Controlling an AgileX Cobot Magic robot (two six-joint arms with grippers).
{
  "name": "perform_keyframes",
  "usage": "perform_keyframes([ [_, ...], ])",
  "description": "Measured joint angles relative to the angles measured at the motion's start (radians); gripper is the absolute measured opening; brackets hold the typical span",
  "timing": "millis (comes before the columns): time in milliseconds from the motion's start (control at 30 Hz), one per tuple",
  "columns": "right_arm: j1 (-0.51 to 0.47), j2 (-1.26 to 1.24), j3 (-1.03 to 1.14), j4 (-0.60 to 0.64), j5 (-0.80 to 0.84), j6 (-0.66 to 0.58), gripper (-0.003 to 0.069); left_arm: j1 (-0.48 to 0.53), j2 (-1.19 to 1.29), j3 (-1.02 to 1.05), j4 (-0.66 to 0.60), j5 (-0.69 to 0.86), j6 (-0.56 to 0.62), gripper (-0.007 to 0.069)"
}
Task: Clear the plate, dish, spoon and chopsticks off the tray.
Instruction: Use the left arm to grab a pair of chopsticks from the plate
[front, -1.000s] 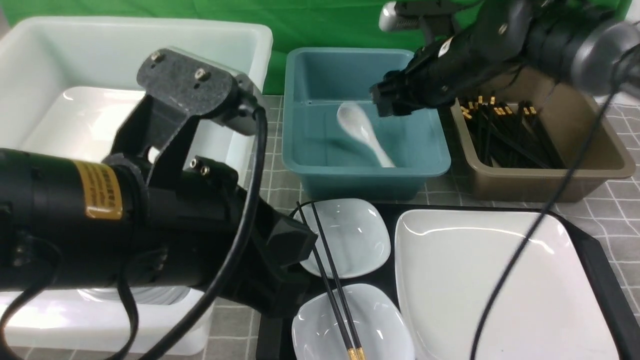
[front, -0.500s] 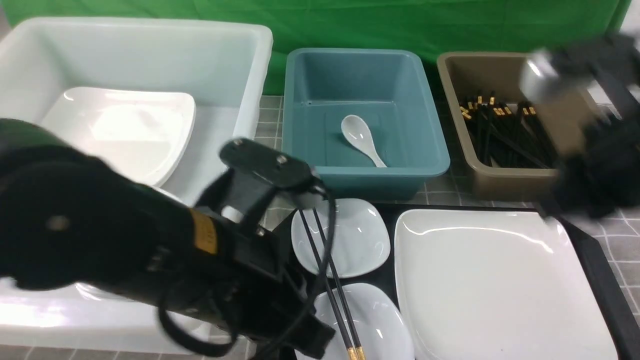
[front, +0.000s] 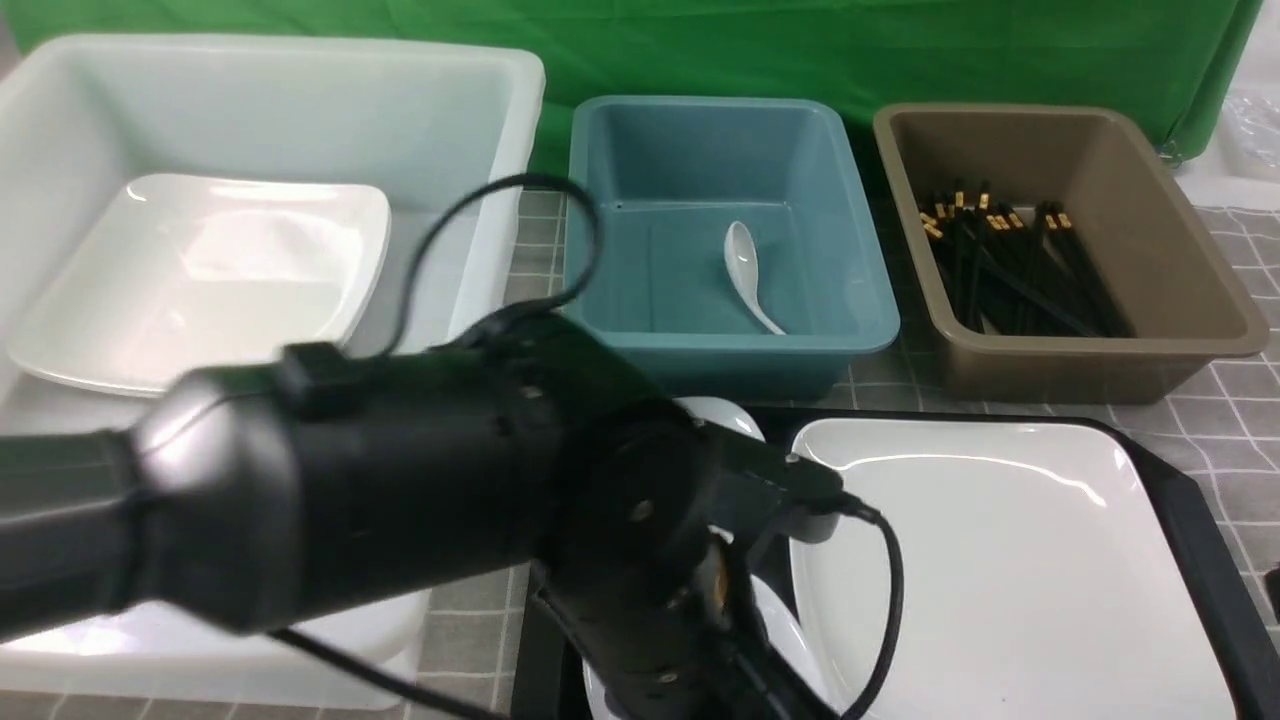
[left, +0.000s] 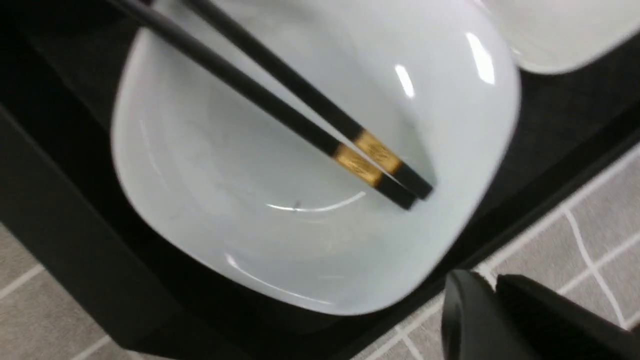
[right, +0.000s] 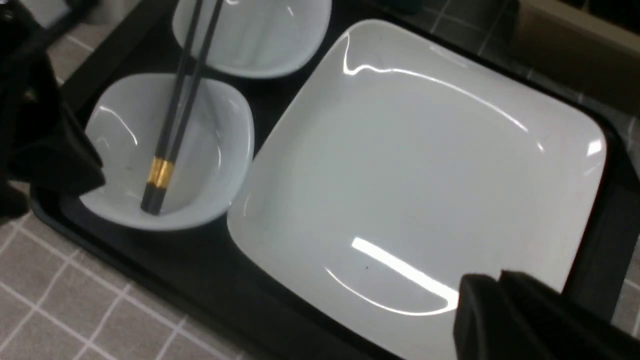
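My right arm gone from front view; left arm swung over tray (front: 1190, 500), near left. Spoon (front: 745, 265) shifted in teal tub (front: 720, 150).

Left gripper (left: 495, 320), right gripper (right: 500, 310): fingers near together, empty.

Chopsticks (left: 367, 159) bridge far dish (right: 260, 35) and near dish (left: 250, 225), gold ends in near dish. Likely light, stiff, slick, prone to roll; pinch both mid-span.

Plate (front: 1000, 580) right on tray: glossy, breakable.

Brown tub (front: 1180, 250) holds many black sticks (front: 1000, 270). White tub (front: 300, 90) holds second plate (front: 200, 280).

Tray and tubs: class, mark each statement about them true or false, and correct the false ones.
The spoon lies in the teal tub. True.
The plate is off the tray. False: it sits on the tray.
The chopsticks lie across a small dish. True.
The brown tub is empty. False: it holds spare chopsticks.
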Motion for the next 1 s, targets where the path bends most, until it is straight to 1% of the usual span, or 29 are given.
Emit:
perform_keyframes([
  [33, 0.0, -0.001, 0.0, 0.0, 0.0, 0.0, 0.0076, 0.001, 0.004, -0.005, 0.0, 0.002, -0.003, 0.0101],
  [67, 0.001, -0.005, 0.0, 0.0, 0.0, 0.0, 0.0077, 0.007, 0.009, -0.009, -0.001, 0.004, -0.016, 0.0127],
  [133, 0.011, -0.005, 0.0, -0.001, -0.003, 0.0, 0.0083, 0.028, 0.018, -0.016, -0.006, 0.004, -0.06, 0.0218],
  [167, 0.021, -0.005, 0.0, -0.001, -0.004, -0.001, 0.0086, 0.042, 0.018, -0.016, -0.007, 0.001, -0.106, 0.0281],
  [200, 0.033, -0.005, 0.0, -0.001, -0.007, -0.002, 0.0087, 0.05, 0.02, -0.016, -0.007, -0.001, -0.129, 0.0308],
  [267, 0.062, -0.005, 0.0, -0.001, -0.011, -0.012, 0.009, 0.073, 0.02, -0.016, -0.009, -0.014, -0.197, 0.0401],
  [300, 0.069, -0.005, 0.0, -0.001, -0.012, -0.012, 0.0091, 0.075, 0.02, -0.016, -0.009, -0.017, -0.204, 0.0409],
  [333, 0.096, -0.005, 0.0, -0.001, -0.018, -0.021, 0.0091, 0.086, 0.02, -0.016, -0.009, -0.033, -0.219, 0.0459],
  [367, 0.099, -0.005, 0.0, -0.001, -0.019, -0.021, 0.0091, 0.087, 0.02, -0.016, -0.009, -0.034, -0.219, 0.0463],
  [400, 0.122, -0.005, 0.001, -0.001, -0.025, -0.026, 0.0092, 0.092, 0.02, -0.016, -0.009, -0.044, -0.232, 0.0491],
  [467, 0.155, -0.005, 0.001, -0.001, -0.037, -0.029, 0.0097, 0.092, 0.029, -0.017, -0.011, -0.046, -0.235, 0.0499],
  [567, 0.175, -0.005, 0.001, -0.002, -0.039, -0.032, 0.0101, 0.092, 0.053, -0.018, -0.018, -0.046, -0.236, 0.0492],
  [633, 0.18, -0.005, 0.001, -0.003, -0.04, -0.033, 0.0103, 0.092, 0.07, -0.018, -0.02, -0.047, -0.236, 0.0479],
  [700, 0.181, -0.005, 0.001, -0.005, -0.04, -0.033, 0.0107, 0.092, 0.106, -0.018, -0.02, -0.052, -0.236, 0.0449],
  [1000, 0.181, -0.005, 0.001, -0.005, -0.04, -0.033, 0.0115, 0.092, 0.164, -0.023, -0.015, -0.106, -0.236, 0.0431],
])
